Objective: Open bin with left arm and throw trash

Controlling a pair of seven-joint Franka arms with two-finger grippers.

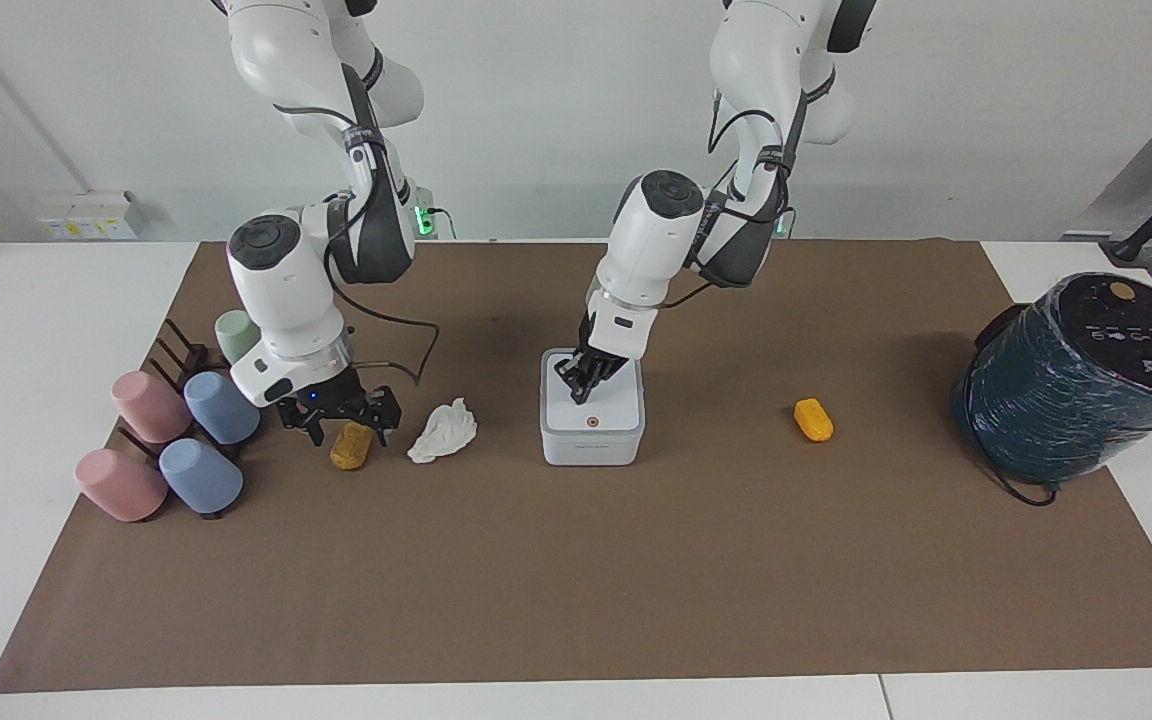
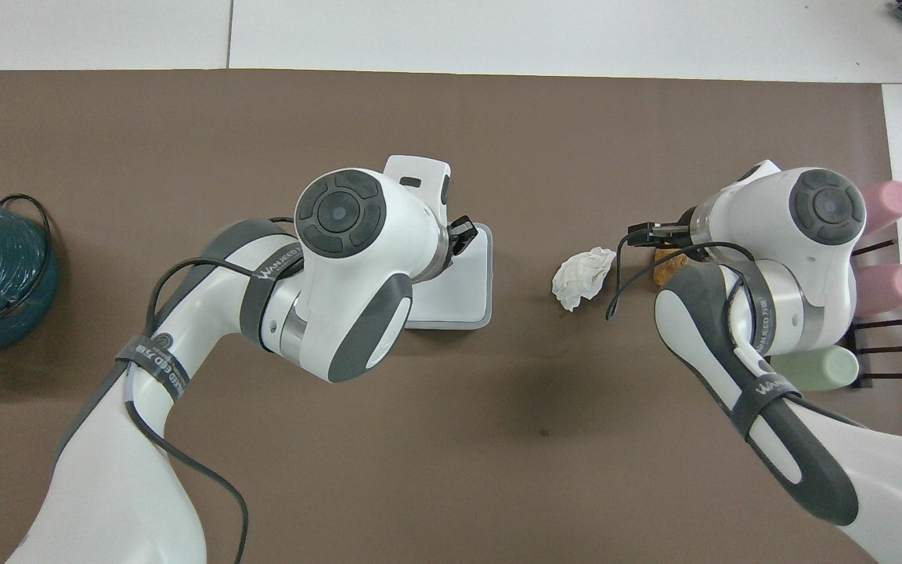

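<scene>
My left claw (image 1: 577, 379) is pinched shut with nothing in it, tips down on the lid of the bin (image 1: 592, 437), which sits mid-mat (image 1: 576, 600) and looks closed. To open it well I judge I should press straight down nearer the orange dot, then lift clear so the lid can spring. My right claw (image 1: 340, 417) hangs spread wide over the brown lump (image 1: 350, 447), toward the right arm's end of the mat. I should drop squarely astride it and close across its short side. The tissue (image 1: 443, 431) lies between that lump and the bin. The orange lump (image 1: 813, 419) lies toward the left arm's end, near the teal roll (image 1: 1076, 380). I cannot see into the bin. The cups (image 1: 176, 430) lie on a rack at the mat's edge.
</scene>
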